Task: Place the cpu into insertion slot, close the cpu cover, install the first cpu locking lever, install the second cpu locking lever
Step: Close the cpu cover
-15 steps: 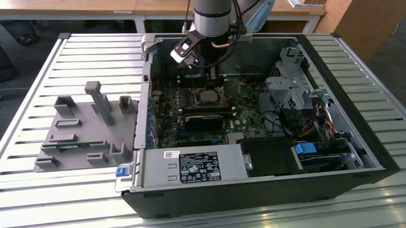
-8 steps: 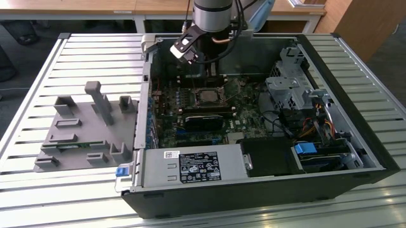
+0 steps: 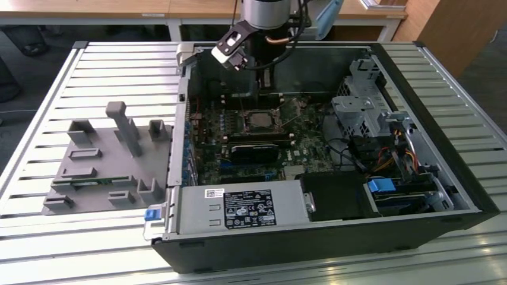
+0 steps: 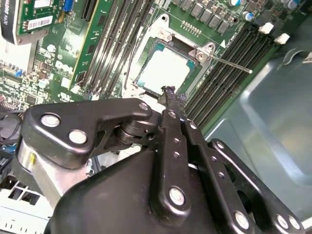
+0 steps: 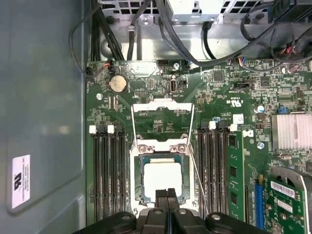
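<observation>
The cpu [image 5: 163,178] lies flat in the insertion slot [image 5: 138,183] with its silvery face up; it also shows in the second wrist view [image 4: 165,68]. The cpu cover [image 5: 161,103] is swung open and lies back on the green board beyond the slot. A thin locking lever [image 5: 197,180] stands loose beside the slot and shows again as a rod [image 4: 229,63]. My gripper [image 5: 168,195] hovers over the cpu's near edge, fingers shut together with nothing between them [image 4: 169,91]. In the exterior view it [image 3: 268,88] hangs inside the case above the slot [image 3: 257,120].
Long black memory slots [image 5: 107,175] flank the socket on both sides. A green card [image 5: 285,200] and a heatsink [image 5: 291,131] sit near. Cables [image 5: 170,29] run along the case wall. Outside the open case [image 3: 443,196], a grey fixture [image 3: 103,160] rests on the slatted table.
</observation>
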Robot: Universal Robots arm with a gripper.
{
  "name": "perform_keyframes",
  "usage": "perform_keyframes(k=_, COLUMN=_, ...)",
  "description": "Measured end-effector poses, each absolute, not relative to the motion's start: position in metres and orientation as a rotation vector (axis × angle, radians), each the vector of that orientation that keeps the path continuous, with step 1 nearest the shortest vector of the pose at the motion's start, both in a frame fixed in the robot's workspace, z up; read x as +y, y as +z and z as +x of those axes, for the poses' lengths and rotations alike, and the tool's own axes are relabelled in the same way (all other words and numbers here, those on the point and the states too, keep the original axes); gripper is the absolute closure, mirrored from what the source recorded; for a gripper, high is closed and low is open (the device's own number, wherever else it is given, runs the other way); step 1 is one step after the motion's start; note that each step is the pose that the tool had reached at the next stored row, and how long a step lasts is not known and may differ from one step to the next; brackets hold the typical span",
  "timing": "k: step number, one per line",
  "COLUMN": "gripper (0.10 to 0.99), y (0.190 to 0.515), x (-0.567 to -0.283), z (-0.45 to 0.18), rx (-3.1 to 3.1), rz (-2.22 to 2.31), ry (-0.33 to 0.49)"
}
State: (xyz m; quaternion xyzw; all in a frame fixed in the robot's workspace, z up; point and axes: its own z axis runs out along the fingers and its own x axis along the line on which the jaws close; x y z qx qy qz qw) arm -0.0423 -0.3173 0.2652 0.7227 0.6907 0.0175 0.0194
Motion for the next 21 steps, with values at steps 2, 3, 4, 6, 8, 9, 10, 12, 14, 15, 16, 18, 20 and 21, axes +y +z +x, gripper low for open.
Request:
perform_keyframes(k=2, gripper=0.980, y=0.265, x=-0.317, z=-0.042, rx=2.143, rz=2.243, ry=0.055)
perform_keyframes(k=3, gripper=0.980, y=0.265, x=-0.318, z=-0.042, rx=2.144, rz=2.243, ry=0.055)
perform_keyframes(k=4, gripper=0.980, y=0.266, x=-0.320, z=-0.042, rx=2.144, rz=2.243, ry=0.055)
perform_keyframes(k=6, gripper=0.980, y=0.265, x=-0.324, z=-0.042, rx=2.144, rz=2.243, ry=0.055)
perform_keyframes(k=8, gripper=0.980, y=0.266, x=-0.326, z=-0.042, rx=2.144, rz=2.243, ry=0.055)
perform_keyframes(k=9, gripper=0.980, y=0.266, x=-0.327, z=-0.042, rx=2.144, rz=2.243, ry=0.055)
perform_keyframes(k=10, gripper=0.980, y=0.265, x=-0.328, z=-0.042, rx=2.144, rz=2.243, ry=0.055)
perform_keyframes(k=12, gripper=0.980, y=0.265, x=-0.328, z=-0.041, rx=2.144, rz=2.243, ry=0.055)
perform_keyframes(k=14, gripper=0.980, y=0.265, x=-0.328, z=-0.036, rx=2.144, rz=2.244, ry=0.053)
perform_keyframes(k=15, gripper=0.980, y=0.265, x=-0.328, z=-0.032, rx=2.145, rz=2.245, ry=0.052)
perform_keyframes(k=16, gripper=0.980, y=0.265, x=-0.328, z=-0.028, rx=2.146, rz=2.246, ry=0.050)
perform_keyframes(k=18, gripper=0.980, y=0.265, x=-0.328, z=-0.019, rx=2.149, rz=2.248, ry=0.046)
perform_keyframes(k=20, gripper=0.980, y=0.264, x=-0.328, z=-0.012, rx=2.153, rz=2.246, ry=0.044)
perform_keyframes(k=21, gripper=0.980, y=0.264, x=-0.328, z=-0.010, rx=2.159, rz=2.241, ry=0.044)
